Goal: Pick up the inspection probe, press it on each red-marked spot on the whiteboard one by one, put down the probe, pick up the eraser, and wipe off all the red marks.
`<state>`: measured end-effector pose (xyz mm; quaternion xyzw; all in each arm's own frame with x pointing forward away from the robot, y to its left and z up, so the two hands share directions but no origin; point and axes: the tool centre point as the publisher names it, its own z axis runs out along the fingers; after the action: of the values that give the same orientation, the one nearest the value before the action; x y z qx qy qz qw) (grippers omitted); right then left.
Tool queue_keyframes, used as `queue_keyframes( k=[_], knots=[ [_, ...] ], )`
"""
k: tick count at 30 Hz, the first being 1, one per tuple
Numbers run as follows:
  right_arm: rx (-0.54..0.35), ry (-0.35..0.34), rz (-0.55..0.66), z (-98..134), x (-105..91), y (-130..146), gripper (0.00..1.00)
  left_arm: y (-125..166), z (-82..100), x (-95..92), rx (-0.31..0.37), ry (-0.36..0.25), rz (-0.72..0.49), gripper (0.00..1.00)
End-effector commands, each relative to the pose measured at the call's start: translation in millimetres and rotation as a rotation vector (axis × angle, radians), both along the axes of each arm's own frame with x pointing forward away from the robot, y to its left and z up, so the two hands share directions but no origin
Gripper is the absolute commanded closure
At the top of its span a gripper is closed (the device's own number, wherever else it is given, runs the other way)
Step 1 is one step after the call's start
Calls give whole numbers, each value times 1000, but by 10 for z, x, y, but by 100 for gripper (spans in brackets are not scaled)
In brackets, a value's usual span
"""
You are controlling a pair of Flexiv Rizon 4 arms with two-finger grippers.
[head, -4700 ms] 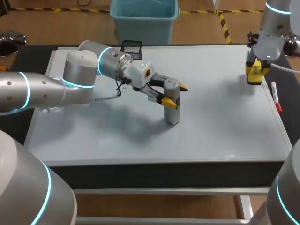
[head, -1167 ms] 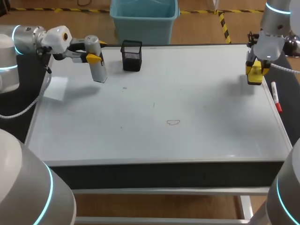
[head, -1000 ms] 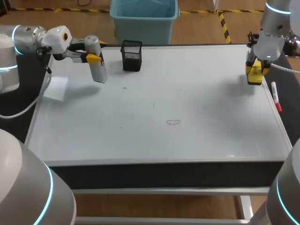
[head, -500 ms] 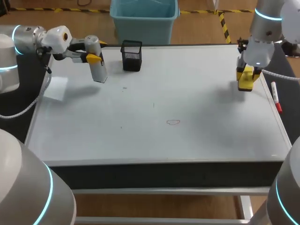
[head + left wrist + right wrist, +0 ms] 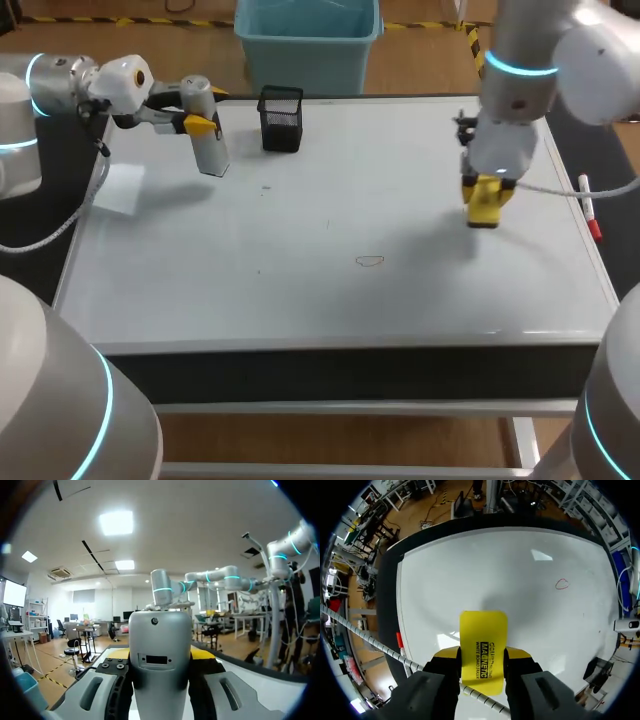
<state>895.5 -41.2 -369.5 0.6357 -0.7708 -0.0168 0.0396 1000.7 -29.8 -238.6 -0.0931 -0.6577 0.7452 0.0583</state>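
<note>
My left gripper [image 5: 195,110] is shut on the grey cylindrical probe [image 5: 207,140], held upright over the whiteboard's [image 5: 330,300] far left corner; in the left wrist view the probe [image 5: 160,670] fills the gap between the fingers. My right gripper [image 5: 487,190] is shut on the yellow eraser [image 5: 486,203], held above the board's right half. In the right wrist view the eraser [image 5: 483,650] sticks out between the yellow fingertips [image 5: 517,653], with the red mark [image 5: 562,584] some way ahead. That red mark [image 5: 370,262] is a small loop near the board's middle.
A black mesh pen holder [image 5: 281,118] stands at the far edge. A red-capped marker [image 5: 589,212] lies along the right edge. A patch of reflected light lies on the left edge. A blue bin [image 5: 308,40] stands beyond the table.
My right arm has carried the eraser from the far right edge leftward and nearer, toward the middle of the board. The left arm with the probe has moved from near the board's middle to the far left.
</note>
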Motion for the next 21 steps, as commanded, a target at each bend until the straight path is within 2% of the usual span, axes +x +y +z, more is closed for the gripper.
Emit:
queue_keyframes(
  k=[1,3,8,11,21],
  knots=[
    [-102,-27,27,8,-129,423,100,5,3,14,-1,0,-5,100],
    [-102,-28,50,-20,-193,601,100,5,3,14,-1,0,-5,100],
    [-45,6,88,-192,-281,993,100,5,3,14,-1,0,-5,100],
    [-3,4,101,-226,-338,1191,100,5,3,14,-1,0,-5,100],
    [23,30,181,-351,-411,1676,100,5,3,14,-1,0,-5,100]
  ],
)
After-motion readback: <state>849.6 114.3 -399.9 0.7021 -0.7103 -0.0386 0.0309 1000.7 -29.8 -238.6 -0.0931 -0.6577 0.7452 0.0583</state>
